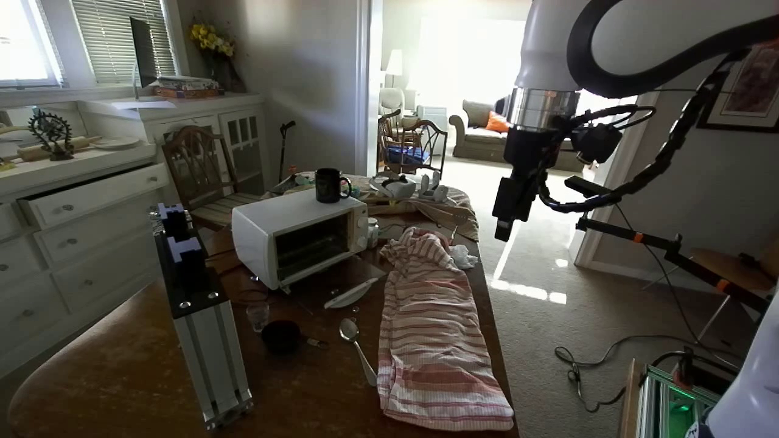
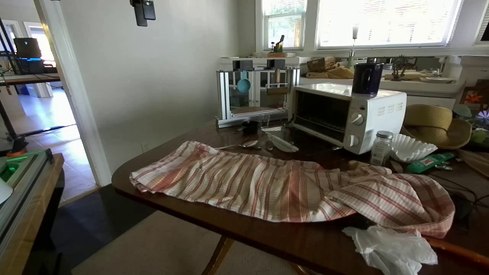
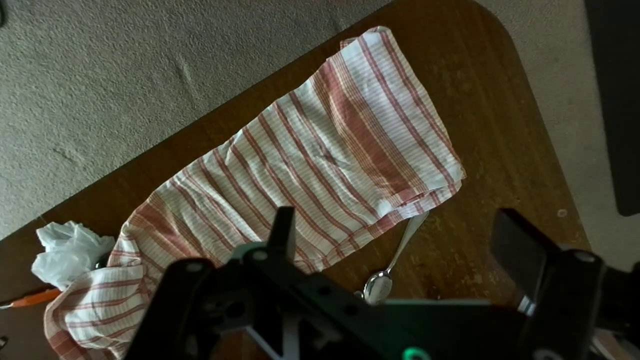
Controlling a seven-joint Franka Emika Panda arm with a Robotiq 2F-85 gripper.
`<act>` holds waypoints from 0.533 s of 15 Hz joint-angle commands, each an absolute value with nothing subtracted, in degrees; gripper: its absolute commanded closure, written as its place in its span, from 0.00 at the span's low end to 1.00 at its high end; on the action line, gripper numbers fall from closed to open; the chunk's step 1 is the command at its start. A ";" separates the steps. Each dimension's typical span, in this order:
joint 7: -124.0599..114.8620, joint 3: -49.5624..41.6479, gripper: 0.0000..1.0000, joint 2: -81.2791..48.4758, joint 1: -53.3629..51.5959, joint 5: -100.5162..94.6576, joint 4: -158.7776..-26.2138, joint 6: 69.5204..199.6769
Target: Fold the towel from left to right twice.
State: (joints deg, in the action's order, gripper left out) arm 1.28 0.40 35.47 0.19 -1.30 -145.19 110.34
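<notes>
Striped towel (image 3: 295, 165) stretched along one edge of the tabletop (image 3: 505, 125), flatter end near a rounded corner, bunched end beside crumpled white plastic (image 3: 70, 255), raised jaws spread wide, gripping nothing.

Downturned gripper (image 3: 394, 224), jaws wide apart.

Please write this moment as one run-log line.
gripper: open, empty, not touching towel | towel: rumpled, on table | fold count: unclear

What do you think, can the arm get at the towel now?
Probably yes: the gripper hangs open and empty in the wrist view, and nothing visible lies on the towel.
</notes>
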 commanded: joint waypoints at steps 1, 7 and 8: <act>3.30 0.55 0.00 42.54 -2.81 0.90 -154.04 115.04; 4.89 1.21 0.00 45.21 -7.41 2.38 -158.38 120.31; 5.58 1.27 0.00 46.03 -8.22 2.34 -159.58 121.22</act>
State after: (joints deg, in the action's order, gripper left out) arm 3.45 1.20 45.03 -6.18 0.60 -159.70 118.97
